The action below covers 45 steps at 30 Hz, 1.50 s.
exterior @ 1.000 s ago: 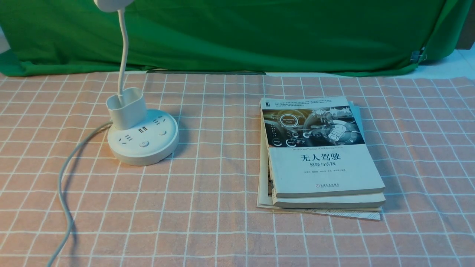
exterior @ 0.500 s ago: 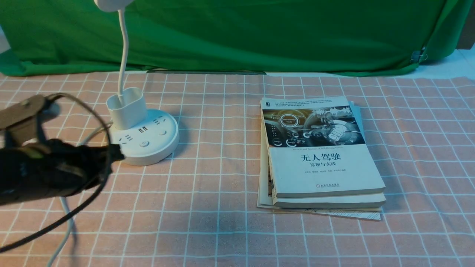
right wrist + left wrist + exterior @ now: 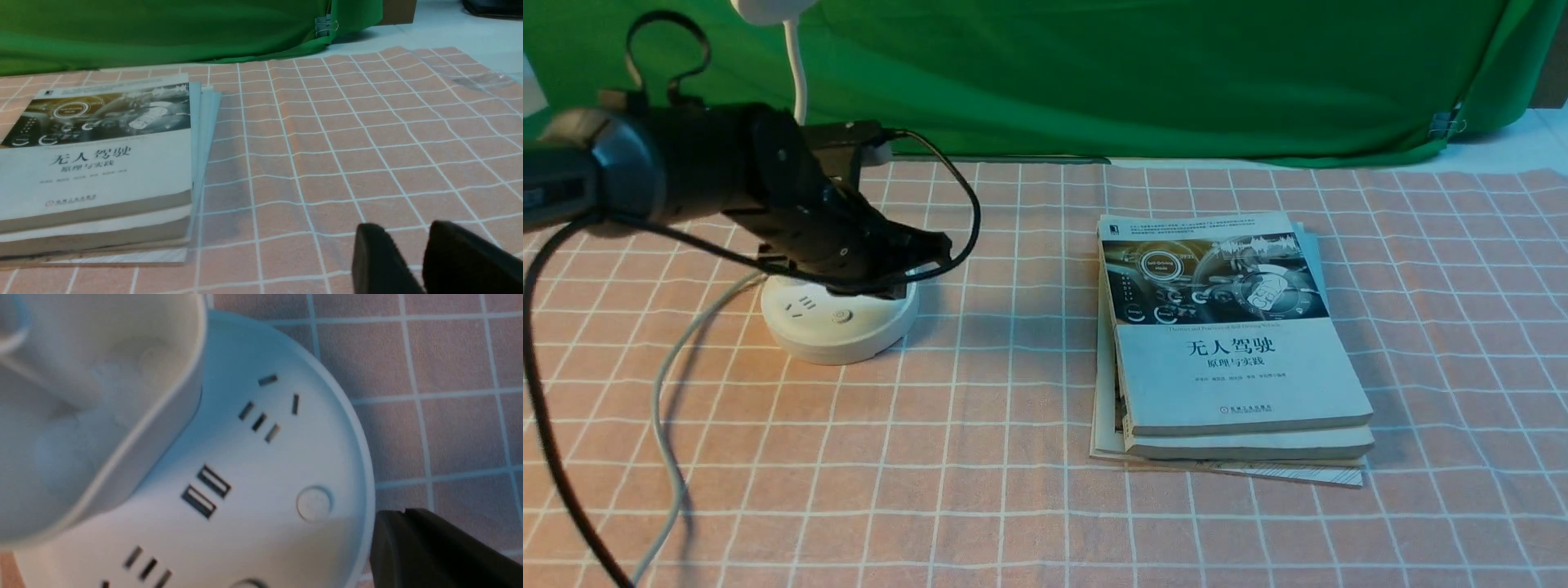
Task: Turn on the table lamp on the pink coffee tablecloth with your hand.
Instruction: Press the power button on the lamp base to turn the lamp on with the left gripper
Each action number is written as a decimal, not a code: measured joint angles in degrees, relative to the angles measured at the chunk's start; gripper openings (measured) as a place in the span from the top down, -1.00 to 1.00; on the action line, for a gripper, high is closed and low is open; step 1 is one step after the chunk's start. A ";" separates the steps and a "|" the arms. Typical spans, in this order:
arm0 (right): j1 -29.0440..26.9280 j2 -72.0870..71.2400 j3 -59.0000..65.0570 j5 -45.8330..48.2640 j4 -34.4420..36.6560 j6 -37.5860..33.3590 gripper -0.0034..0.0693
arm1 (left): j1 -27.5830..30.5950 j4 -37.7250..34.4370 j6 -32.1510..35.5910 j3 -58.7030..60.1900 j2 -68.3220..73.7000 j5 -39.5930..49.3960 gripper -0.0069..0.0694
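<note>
The white table lamp (image 3: 837, 322) stands on the pink coffee tablecloth (image 3: 1013, 425) at the left. Its gooseneck rises out of the top of the front view. My black left arm, the hand, reaches over the round base and hides the cup. My left gripper (image 3: 938, 243) is shut and empty, its tip just past the base's right edge. In the left wrist view the lamp base (image 3: 261, 522) fills the picture, with USB ports, sockets and a round button (image 3: 314, 503). The left gripper (image 3: 402, 512) is beside the base's rim near that button. My right gripper (image 3: 408, 230) hangs slightly open over bare cloth.
A stack of books (image 3: 1225, 327) lies right of centre; it also shows in the right wrist view (image 3: 98, 163). The lamp's grey-white cord (image 3: 666, 408) runs to the front left. A green backdrop cloth (image 3: 1135, 73) closes the far side.
My left arm came in from the lower left, sank and swung right over the lamp base. The lamp and books have not moved.
</note>
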 joint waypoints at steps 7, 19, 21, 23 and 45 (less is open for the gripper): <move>0.00 0.00 0.00 0.00 0.00 0.00 0.24 | 0.00 6.00 -2.00 -4.35 2.13 1.46 0.76; 0.00 0.00 0.00 0.00 0.00 0.00 0.24 | 0.42 9.67 -2.98 -4.64 4.38 1.85 0.76; 0.00 0.00 0.00 0.00 0.00 0.00 0.24 | 0.42 9.72 -3.00 -4.76 4.86 1.57 0.76; 0.00 0.00 0.00 0.00 0.00 0.00 0.24 | 0.42 9.72 -3.05 -4.90 5.18 1.30 0.76; 0.00 0.00 0.00 0.00 -0.05 0.00 0.24 | 0.46 7.78 -2.97 -5.15 2.74 3.17 0.76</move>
